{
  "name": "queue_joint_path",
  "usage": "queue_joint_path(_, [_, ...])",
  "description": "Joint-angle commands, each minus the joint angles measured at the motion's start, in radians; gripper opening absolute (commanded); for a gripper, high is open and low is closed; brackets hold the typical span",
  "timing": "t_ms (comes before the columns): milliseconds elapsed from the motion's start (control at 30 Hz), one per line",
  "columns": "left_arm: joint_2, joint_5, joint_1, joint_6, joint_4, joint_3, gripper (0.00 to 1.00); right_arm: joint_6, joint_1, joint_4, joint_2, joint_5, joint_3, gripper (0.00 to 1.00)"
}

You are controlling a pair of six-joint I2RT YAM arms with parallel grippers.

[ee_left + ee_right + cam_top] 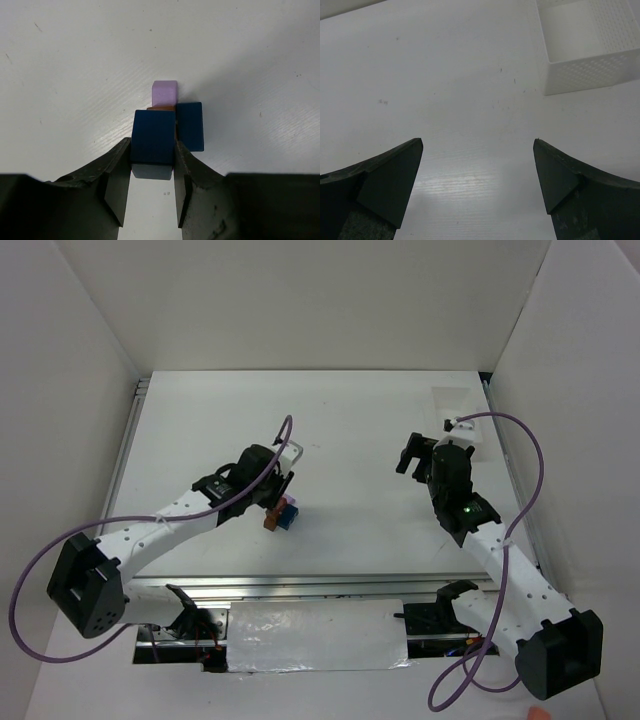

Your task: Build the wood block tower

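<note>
- When u look from the top cam, the wood block tower (283,515) is a tiny bunch of blocks on the white table (360,430). It sits left of the middle, right at the tip of the left arm.
- The top cam shows only bits of it: a brown block (269,523), some blue, and what looks like a bit of pale purple. The arm hides the rest.
- The left wrist cam is way closer. The left gripper (152,150) is partly shut, w/ both fingers (117,185) pressed on the sides of a dark blue block (152,135). It has hold of that block.
- Only this cam shows the grip.
- It also shows a second blue block (190,125) just beside the held one, on the right in this view. A thin brown-orange strip peeks out behind them, and a pale purple block (165,92) sits at the back. The purple one just shows from the top.
- I can't tell if the held block rests on the table or is lifted.
- In the right wrist cam the right gripper (477,145) is wide open w/ only bare table between its fingers. It holds nothing.
- That cam also shows the corner of a white tray (585,75) w/ dotted walls. From the top the tray is very faint, at the far right of the table near that gripper.
- The right arm is well apart from the blocks.
</note>
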Motion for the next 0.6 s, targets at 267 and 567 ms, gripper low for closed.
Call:
queue_joint_path(267, [0.068,0.039,0.021,0.019,0.023,0.034,0.37,-0.009,-0.007,0.023,-0.024,0.004,-0.011,1.00])
queue_joint_path(567, [0.082,0.048,0.021,0.024,0.026,0.031,0.37,-0.007,-0.007,0.023,-0.026,0.004,-0.011,1.00])
